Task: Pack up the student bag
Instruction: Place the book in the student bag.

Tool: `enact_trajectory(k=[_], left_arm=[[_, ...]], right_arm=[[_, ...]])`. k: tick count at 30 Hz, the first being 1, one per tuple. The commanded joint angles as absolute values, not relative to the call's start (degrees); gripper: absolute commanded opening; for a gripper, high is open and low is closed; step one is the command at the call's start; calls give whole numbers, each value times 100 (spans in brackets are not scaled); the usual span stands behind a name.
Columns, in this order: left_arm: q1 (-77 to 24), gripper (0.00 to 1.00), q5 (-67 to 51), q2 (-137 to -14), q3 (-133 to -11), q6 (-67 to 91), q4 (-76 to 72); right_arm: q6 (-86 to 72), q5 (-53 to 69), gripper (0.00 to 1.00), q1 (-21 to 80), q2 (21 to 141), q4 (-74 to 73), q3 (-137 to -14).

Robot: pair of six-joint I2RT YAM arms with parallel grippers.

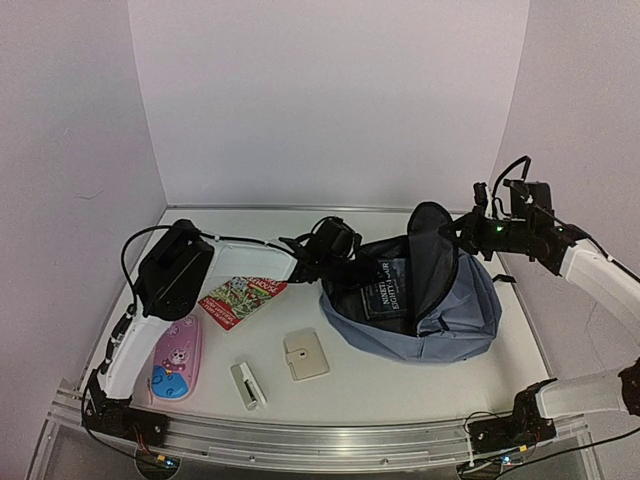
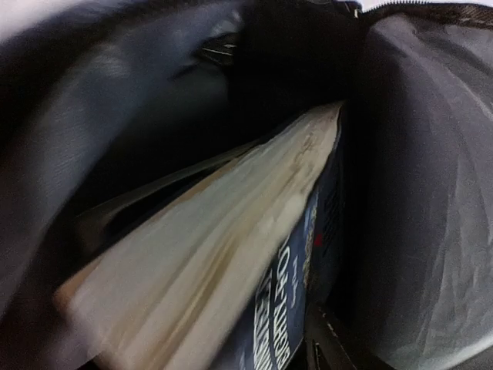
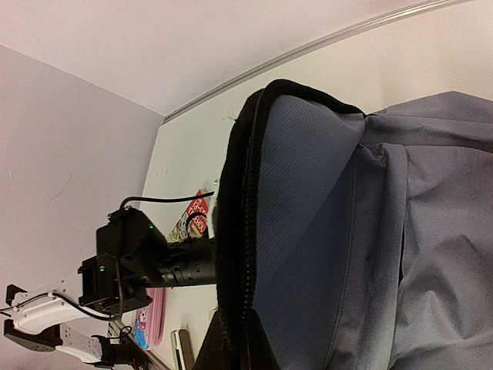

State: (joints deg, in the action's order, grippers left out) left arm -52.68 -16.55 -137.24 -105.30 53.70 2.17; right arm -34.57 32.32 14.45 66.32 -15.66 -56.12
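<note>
The white table (image 1: 400, 390) carries the student bag (image 1: 455, 320), right of centre and in the middle between near and far. It lies with the mouth to the left and its flap (image 1: 435, 250) stands up. The right gripper (image 1: 463, 228) is closed on the far top edge of this flap. Its own camera shows the flap's grey lining (image 3: 308, 193), not the fingers.

The left gripper (image 1: 328, 258) is at the bag's mouth. It is open, but none of the 3 views shows exactly how wide it is or whether it is moving, so I cannot tell.

A dark blue book (image 1: 385, 290) is inside the bag. The left wrist view alone shows its page edges (image 2: 192, 262).

Left of the bag lie 4 things: a pink pencil case (image 1: 178, 360), a red and green booklet (image 1: 240, 298), a beige square case (image 1: 305, 353) and a small white object (image 1: 248, 385).
</note>
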Motion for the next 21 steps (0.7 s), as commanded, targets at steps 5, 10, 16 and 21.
enact_trajectory(k=[5, 10, 16, 21], left_arm=[[-5254, 85, -781, -12459, -9582, 4891, 1182], [-5285, 73, -996, -12526, -9546, 4887, 1307], [-5399, 49, -1181, -12767, -9800, 4830, 1292], [-5448, 38, -1291, -13075, -10153, 4804, 1301]], right_arm=[[-3458, 3226, 0, 1487, 6518, -1204, -5659], [-3461, 3224, 0, 1495, 6548, -1204, -5686], [-3454, 3202, 0, 1502, 6573, -1204, -5683], [-3448, 3205, 0, 1503, 6591, -1204, -5678]])
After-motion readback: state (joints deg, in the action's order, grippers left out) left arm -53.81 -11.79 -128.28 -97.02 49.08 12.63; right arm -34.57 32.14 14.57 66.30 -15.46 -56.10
